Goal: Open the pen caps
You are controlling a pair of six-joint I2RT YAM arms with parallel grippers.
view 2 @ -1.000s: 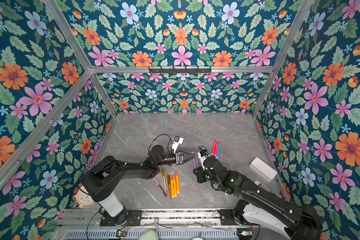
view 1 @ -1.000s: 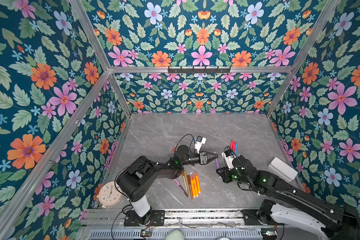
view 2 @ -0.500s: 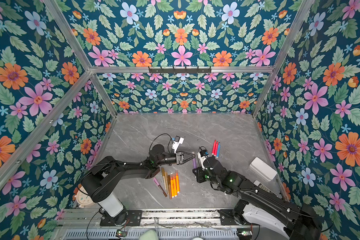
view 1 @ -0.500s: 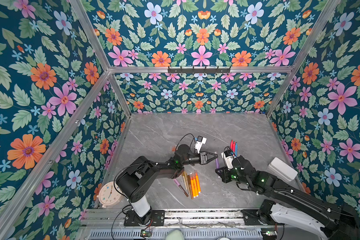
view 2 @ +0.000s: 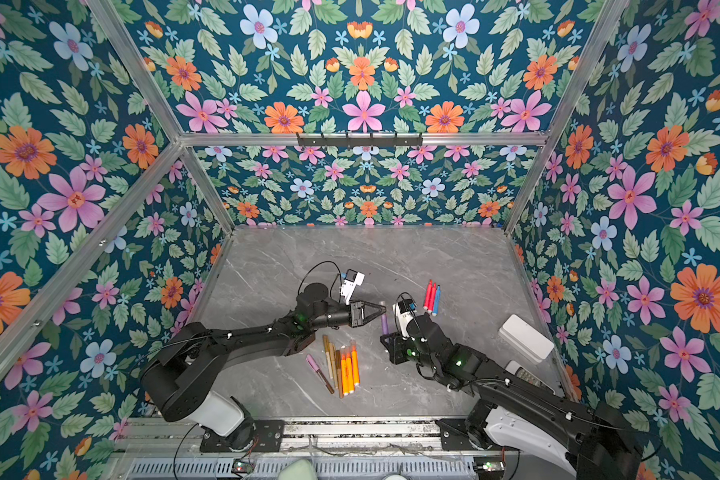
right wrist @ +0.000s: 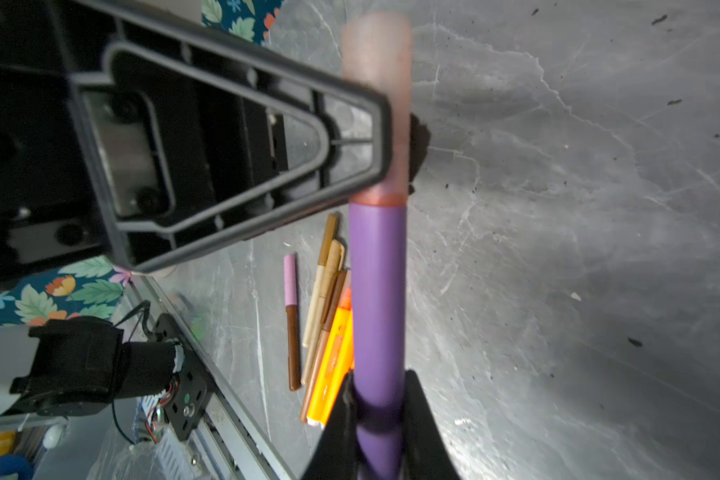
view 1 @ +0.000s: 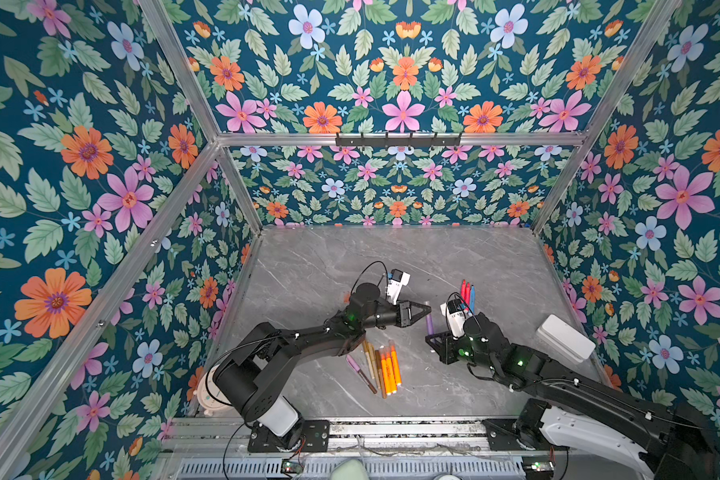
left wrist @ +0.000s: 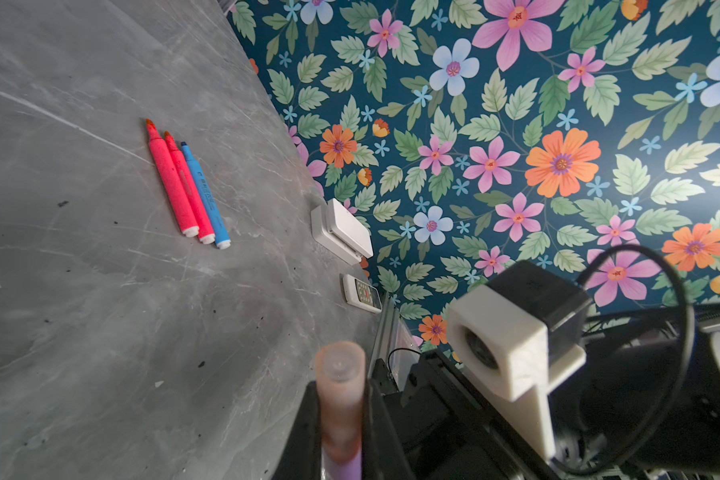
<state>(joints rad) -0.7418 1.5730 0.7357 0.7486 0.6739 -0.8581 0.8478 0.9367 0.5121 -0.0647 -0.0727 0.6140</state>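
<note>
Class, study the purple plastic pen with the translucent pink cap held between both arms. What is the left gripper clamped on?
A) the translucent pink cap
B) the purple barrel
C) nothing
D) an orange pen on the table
A: the right wrist view shows the left gripper shut on the translucent pink cap, while the right gripper holds the purple barrel.

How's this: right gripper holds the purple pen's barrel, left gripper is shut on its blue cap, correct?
Wrong on colour: the cap is pale pink, not blue, as the right wrist view shows. The right gripper does hold the purple pen by its barrel, and the left gripper is shut on that cap.
</note>
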